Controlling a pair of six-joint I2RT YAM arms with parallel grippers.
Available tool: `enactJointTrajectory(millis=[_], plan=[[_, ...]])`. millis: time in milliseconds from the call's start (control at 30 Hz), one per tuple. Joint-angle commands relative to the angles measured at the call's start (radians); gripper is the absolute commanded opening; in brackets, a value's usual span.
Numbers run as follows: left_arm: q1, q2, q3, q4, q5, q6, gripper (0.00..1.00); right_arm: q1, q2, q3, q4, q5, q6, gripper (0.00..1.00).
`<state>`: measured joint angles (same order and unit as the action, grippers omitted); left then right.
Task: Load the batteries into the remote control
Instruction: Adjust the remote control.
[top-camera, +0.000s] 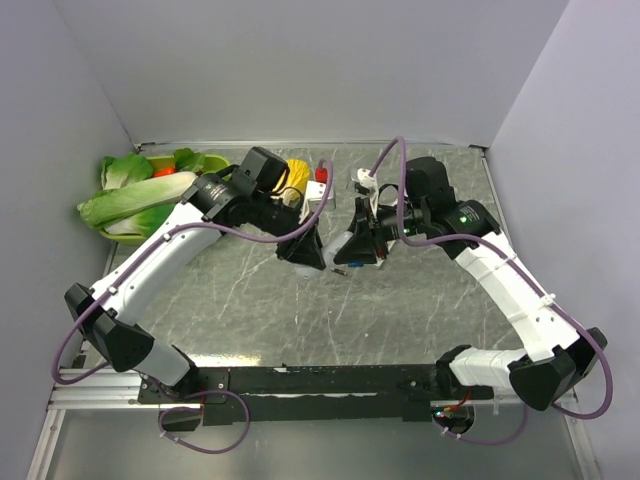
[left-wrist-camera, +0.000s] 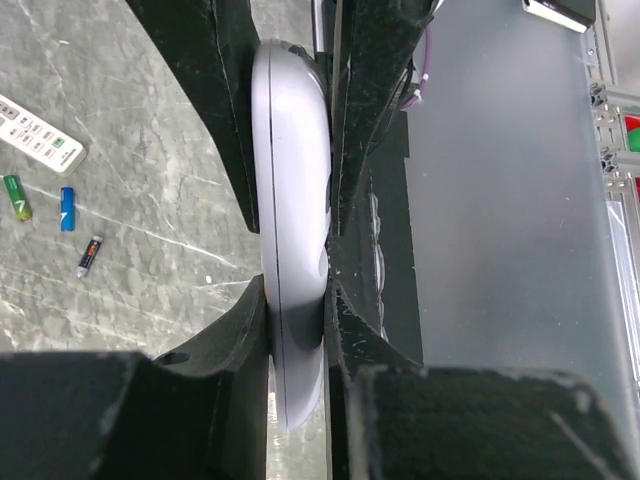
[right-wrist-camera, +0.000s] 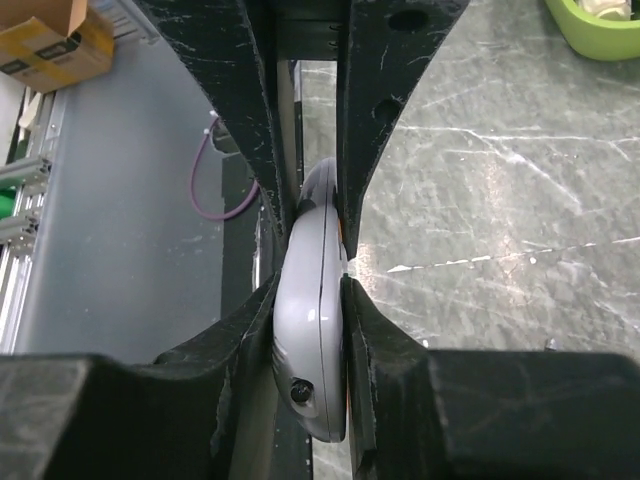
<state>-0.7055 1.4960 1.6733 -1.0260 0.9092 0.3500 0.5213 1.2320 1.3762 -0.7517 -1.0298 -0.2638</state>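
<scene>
A grey remote (left-wrist-camera: 295, 200) hangs edge-on above the table, held from opposite ends by both grippers. My left gripper (left-wrist-camera: 295, 320) is shut on one end. My right gripper (right-wrist-camera: 312, 310) is shut on the other end of the remote (right-wrist-camera: 312, 350). In the top view the two grippers, left (top-camera: 305, 255) and right (top-camera: 360, 245), meet over the table's middle and mostly hide the remote. Three batteries lie on the table in the left wrist view: green (left-wrist-camera: 16, 196), blue (left-wrist-camera: 67, 208) and a dark reddish one (left-wrist-camera: 90, 255).
A second, white remote (left-wrist-camera: 38, 135) lies near the batteries. Leafy vegetables in a green bowl (top-camera: 135, 195) sit at the back left, with a yellow item (top-camera: 297, 175) and small red and white items beside it. A cardboard box (right-wrist-camera: 45, 40) lies off the table.
</scene>
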Motion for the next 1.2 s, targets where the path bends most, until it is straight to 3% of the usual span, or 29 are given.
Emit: enactJointTrajectory(millis=[0,33,100,133,233,267,300,367,533,600,733,867,1167], plan=[[0.008,-0.026,0.014,0.023,-0.003,0.038,0.28,-0.013,-0.031,0.006,0.058,-0.030,0.046,0.00],[0.018,-0.037,0.000,0.068,-0.001,0.027,0.46,-0.018,-0.038,-0.009,0.086,-0.033,0.060,0.00],[0.067,-0.090,-0.059,0.142,0.007,-0.043,0.64,-0.041,-0.072,-0.067,0.188,-0.041,0.124,0.00],[0.090,-0.117,-0.093,0.271,0.031,-0.080,0.75,-0.053,-0.084,-0.090,0.230,-0.041,0.153,0.00],[0.190,-0.242,-0.268,0.530,0.034,-0.287,0.91,-0.082,-0.130,-0.179,0.403,-0.004,0.289,0.00],[0.224,-0.275,-0.359,0.714,0.007,-0.342,0.91,-0.084,-0.143,-0.201,0.448,0.020,0.351,0.00],[0.236,-0.330,-0.401,0.789,-0.019,-0.479,0.92,-0.087,-0.167,-0.244,0.536,0.068,0.389,0.00],[0.251,-0.377,-0.513,0.992,-0.131,-0.581,0.98,-0.089,-0.196,-0.291,0.641,0.128,0.501,0.00],[0.255,-0.517,-0.717,1.314,-0.392,-0.880,0.99,-0.087,-0.290,-0.506,1.088,0.310,0.794,0.00],[0.255,-0.572,-0.814,1.438,-0.520,-0.998,0.99,-0.084,-0.313,-0.580,1.195,0.353,0.848,0.00],[0.255,-0.632,-0.949,1.598,-0.664,-1.169,0.99,-0.080,-0.313,-0.631,1.330,0.428,0.963,0.00],[0.251,-0.602,-1.000,1.715,-0.655,-1.296,0.99,-0.058,-0.284,-0.652,1.457,0.473,1.051,0.00],[0.186,-0.495,-0.986,1.859,-0.658,-1.351,1.00,-0.014,-0.253,-0.660,1.508,0.565,1.130,0.00]])
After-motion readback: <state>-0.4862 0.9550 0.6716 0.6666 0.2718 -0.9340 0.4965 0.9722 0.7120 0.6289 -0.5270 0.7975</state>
